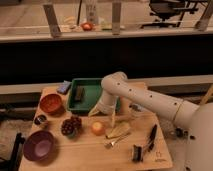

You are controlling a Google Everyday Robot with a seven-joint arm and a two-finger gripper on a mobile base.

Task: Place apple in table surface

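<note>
The apple (97,128), small, round and orange-yellow, rests on the light wooden table surface (90,156) near its middle, right of the grapes. My gripper (103,116) hangs on the white arm just above and slightly behind the apple. Its two pale fingers (113,119) are spread apart and hold nothing. The apple is free of the fingers.
A green tray (92,103) with a dark object lies behind the gripper. An orange bowl (51,103), a dark grape cluster (71,126), a purple bowl (38,146) and a small cup (40,120) stand at left. A yellow wedge (119,131), a fork (116,141) and black tools (151,137) lie at right.
</note>
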